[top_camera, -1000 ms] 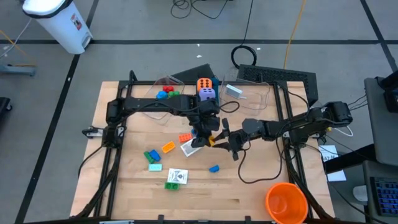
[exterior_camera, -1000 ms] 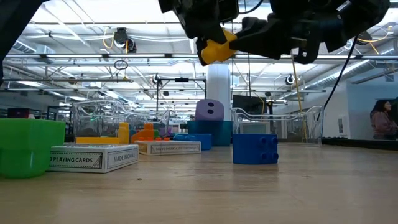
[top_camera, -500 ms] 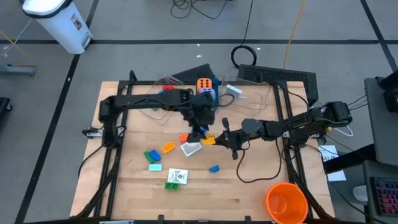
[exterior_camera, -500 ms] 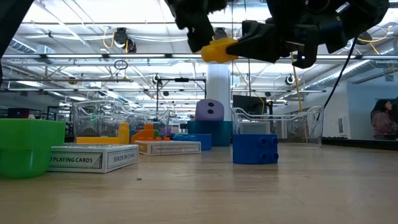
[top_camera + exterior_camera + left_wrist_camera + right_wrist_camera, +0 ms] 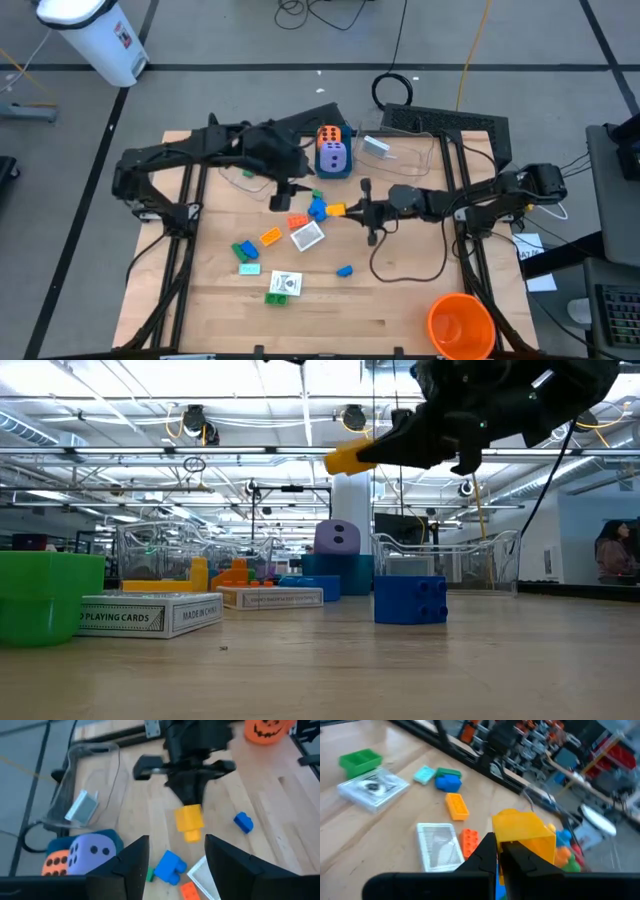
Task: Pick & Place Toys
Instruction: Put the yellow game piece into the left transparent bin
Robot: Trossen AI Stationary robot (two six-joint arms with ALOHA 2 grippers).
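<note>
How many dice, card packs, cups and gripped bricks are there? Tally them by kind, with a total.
Dice: 2, an orange die and a purple die
Card packs: 2
Cup: 1
Gripped bricks: 1, a yellow brick in the right gripper
Total: 6

Glossy plastic yellow brick [image 5: 188, 821] — matt wooden table [image 5: 400, 300]

- A big open-plan lab or workshop hall.
- Ceiling trusses [image 5: 150, 455] with strip lights run far back.
- Grey floor [image 5: 230, 85] marked with dark lines, loose cables [image 5: 395, 88] on it.
- More tubs and gear on distant benches [image 5: 170, 550].
</note>
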